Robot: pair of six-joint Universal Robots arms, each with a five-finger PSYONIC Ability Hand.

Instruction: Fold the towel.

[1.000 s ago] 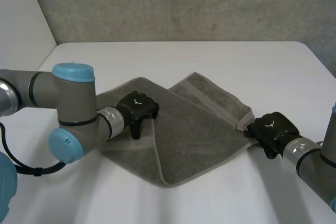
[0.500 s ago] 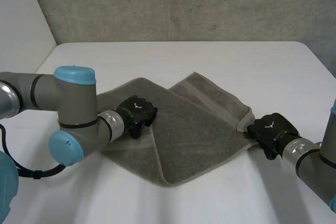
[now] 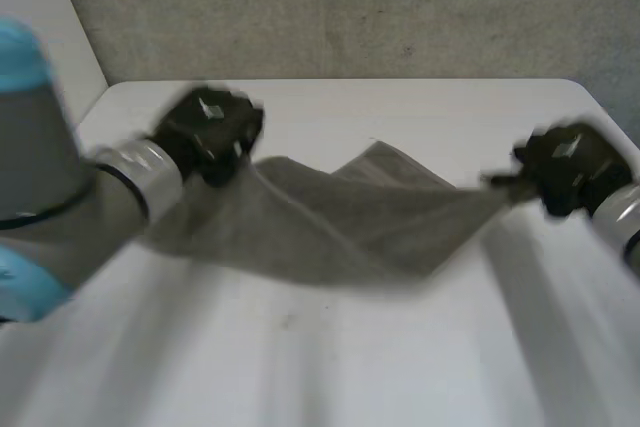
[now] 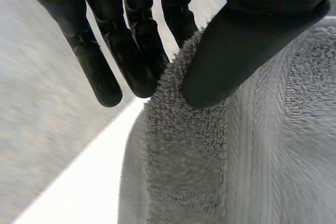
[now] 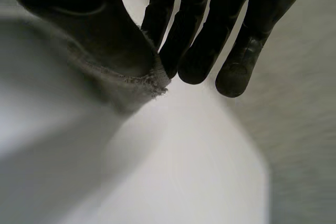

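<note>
Change since half a second ago: the left hand [image 3: 208, 132] and the right hand [image 3: 568, 162] have both come up off the white table [image 3: 330, 357] and moved apart, taking the towel [image 3: 340, 222] up from its flat lie. At the near left is the left arm [image 3: 40, 177], grey and raised. The left hand is above the table's far left part, pinching one towel corner. In its wrist view the thumb [image 4: 247, 45] presses the terry edge against straight fingers [image 4: 131, 45]. The towel is grey, strung between the two hands and sagging in the middle; whether its lowest fold touches the table cannot be told. The right hand is lifted at the right and holds the opposite corner. In its wrist view the thumb [image 5: 89, 30] clamps the hem against the fingers [image 5: 191, 40]. Behind the table is a grey concrete wall [image 3: 350, 7].
</note>
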